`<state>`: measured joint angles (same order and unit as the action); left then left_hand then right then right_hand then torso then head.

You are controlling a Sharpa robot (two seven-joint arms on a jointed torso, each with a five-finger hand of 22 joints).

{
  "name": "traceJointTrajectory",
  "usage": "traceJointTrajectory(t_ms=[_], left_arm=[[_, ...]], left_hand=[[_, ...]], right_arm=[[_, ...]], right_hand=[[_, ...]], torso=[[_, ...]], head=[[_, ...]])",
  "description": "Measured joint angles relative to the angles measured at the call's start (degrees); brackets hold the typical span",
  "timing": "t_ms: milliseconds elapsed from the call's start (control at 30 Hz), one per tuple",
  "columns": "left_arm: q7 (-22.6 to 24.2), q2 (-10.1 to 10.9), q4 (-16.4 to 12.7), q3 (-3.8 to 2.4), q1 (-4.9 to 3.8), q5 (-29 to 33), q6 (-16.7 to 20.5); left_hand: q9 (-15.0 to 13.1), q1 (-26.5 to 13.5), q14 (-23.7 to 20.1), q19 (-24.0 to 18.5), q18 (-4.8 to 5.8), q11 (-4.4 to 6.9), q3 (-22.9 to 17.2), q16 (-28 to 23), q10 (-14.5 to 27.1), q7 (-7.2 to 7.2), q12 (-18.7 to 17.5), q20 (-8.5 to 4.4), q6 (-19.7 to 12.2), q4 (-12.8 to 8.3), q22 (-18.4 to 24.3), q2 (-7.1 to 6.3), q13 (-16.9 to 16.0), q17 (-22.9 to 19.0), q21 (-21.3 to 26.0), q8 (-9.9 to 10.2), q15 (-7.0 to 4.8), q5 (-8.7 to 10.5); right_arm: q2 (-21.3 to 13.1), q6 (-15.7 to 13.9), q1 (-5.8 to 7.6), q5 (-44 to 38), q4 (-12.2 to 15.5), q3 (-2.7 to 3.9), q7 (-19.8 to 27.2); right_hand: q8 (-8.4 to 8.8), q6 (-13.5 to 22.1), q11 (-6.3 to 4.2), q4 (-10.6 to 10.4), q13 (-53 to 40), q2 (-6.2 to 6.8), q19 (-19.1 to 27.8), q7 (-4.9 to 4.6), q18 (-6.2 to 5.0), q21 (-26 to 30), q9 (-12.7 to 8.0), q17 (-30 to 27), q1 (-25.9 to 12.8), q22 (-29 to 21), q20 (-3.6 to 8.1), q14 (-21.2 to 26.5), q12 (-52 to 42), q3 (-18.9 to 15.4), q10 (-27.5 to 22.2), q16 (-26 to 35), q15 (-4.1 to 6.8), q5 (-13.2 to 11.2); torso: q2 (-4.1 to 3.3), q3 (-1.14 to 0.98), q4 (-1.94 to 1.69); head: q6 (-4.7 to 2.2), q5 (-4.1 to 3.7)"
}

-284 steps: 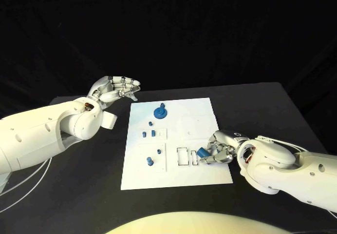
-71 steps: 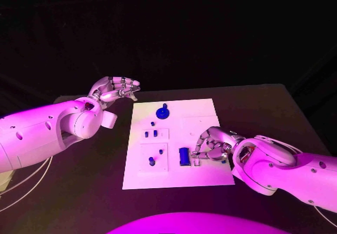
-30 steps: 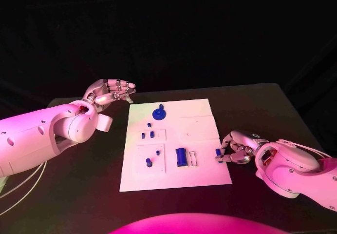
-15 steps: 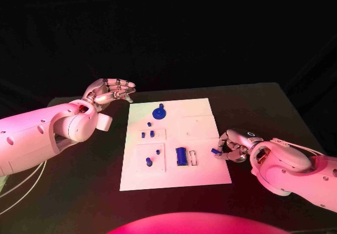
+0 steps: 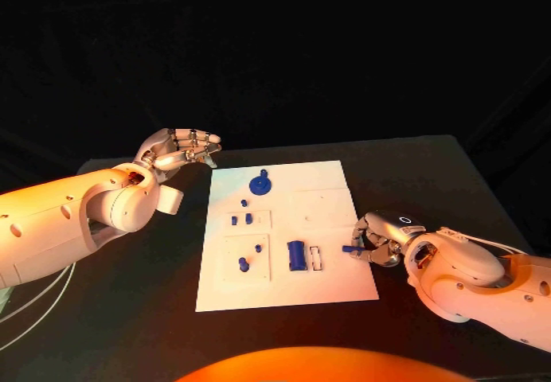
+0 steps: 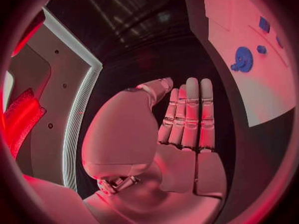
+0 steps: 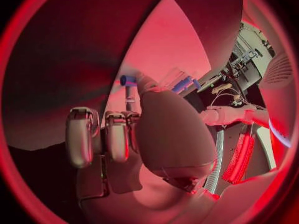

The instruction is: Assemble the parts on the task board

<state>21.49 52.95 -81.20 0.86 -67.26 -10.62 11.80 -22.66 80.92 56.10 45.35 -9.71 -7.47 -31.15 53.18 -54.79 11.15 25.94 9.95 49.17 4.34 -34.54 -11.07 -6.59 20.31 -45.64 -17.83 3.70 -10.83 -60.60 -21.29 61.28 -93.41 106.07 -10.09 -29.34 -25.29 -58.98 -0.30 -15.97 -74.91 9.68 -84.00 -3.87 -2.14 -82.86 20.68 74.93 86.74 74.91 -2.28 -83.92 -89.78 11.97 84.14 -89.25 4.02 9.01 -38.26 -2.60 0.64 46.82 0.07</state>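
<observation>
A black tabletop carries the white task board, which lies in the middle with its long side running away from the robot, against a dark backdrop. On the board a round blue gear sits near the far end, small blue pegs stand in a raised oblong plate below it, two more blue pieces stand in a second plate nearer the robot, and a long blue block lies upright in a slot beside an empty white slot frame. The right hand hovers at the board's right edge, its fingers curled in and pinching a small blue part at their tips, well above the board near the slot frame; the right wrist view shows the same small blue part at the fingertips. The left hand is raised off the far left corner of the board, holding nothing, its fingers bent over and lying close together; the left wrist view shows them side by side, straight, next to the thumb. Compared with half a second ago, the right hand has shifted slightly toward the board with the part, while the left hand and the pieces on the board stay as they were.
</observation>
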Motion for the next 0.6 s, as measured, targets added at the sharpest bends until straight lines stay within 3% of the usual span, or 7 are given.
traceJointTrajectory(t_ms=[233, 400, 600], left_arm=[[-0.01, 0.12, -0.03, 0.0, 0.0, 0.0, -0.01], [-0.02, 0.12, -0.05, 0.0, 0.01, 0.0, -0.01], [-0.02, 0.12, -0.1, 0.0, 0.01, 0.0, -0.01]], left_hand=[[0.0, 0.0, 0.0, 0.0, 0.0, 0.0, 0.0, 0.0, 0.0, 0.0, 0.0, 0.0, 0.0, 0.0, 0.0, 0.0, 0.0, 0.0, 0.0, 0.0, 0.0, 0.0], [0.0, 0.0, 0.0, 0.0, 0.0, 0.0, 0.0, 0.0, 0.0, 0.0, 0.0, 0.0, 0.0, 0.0, 0.0, 0.0, 0.0, 0.0, 0.0, 0.0, 0.0, 0.0], [0.0, 0.0, 0.0, 0.0, 0.0, 0.0, 0.0, 0.0, 0.0, 0.0, 0.0, 0.0, 0.0, 0.0, 0.0, 0.0, 0.0, -0.01, 0.0, 0.0, 0.0, 0.0]], right_arm=[[-0.29, -1.4, 0.21, -0.1, 1.86, -0.44, -0.52], [-0.12, -2.95, 1.42, 1.18, 3.53, -0.48, -0.52], [1.26, -4.96, 1.92, 4.5, 4.24, -0.46, -0.34]], right_hand=[[0.24, -0.34, 0.0, 1.77, 0.0, 0.14, 0.0, 0.09, 0.01, -1.19, 0.06, 0.0, 0.12, 0.0, 0.0, 0.0, 0.0, 2.85, 0.0, 0.0, 0.0, 0.01], [0.24, -0.6, 0.0, 1.61, 0.0, 0.34, 0.0, 0.19, 0.4, -1.58, 0.08, -0.01, -0.79, -0.01, 0.0, 0.0, 0.0, 3.35, 0.0, 0.0, 0.0, 0.01], [0.24, -0.6, 0.0, 0.83, 0.0, 0.58, 0.0, 0.2, 0.88, -1.62, 0.07, -0.01, -2.33, -0.01, 0.0, 0.0, 0.0, 3.84, 0.0, 0.0, 0.0, 0.01]], torso=[[0.0, 0.01, 0.0], [0.01, 0.0, 0.02], [0.01, -0.02, 0.03]], head=[[-0.03, 0.19], [-0.02, 0.23], [-0.02, 0.27]])
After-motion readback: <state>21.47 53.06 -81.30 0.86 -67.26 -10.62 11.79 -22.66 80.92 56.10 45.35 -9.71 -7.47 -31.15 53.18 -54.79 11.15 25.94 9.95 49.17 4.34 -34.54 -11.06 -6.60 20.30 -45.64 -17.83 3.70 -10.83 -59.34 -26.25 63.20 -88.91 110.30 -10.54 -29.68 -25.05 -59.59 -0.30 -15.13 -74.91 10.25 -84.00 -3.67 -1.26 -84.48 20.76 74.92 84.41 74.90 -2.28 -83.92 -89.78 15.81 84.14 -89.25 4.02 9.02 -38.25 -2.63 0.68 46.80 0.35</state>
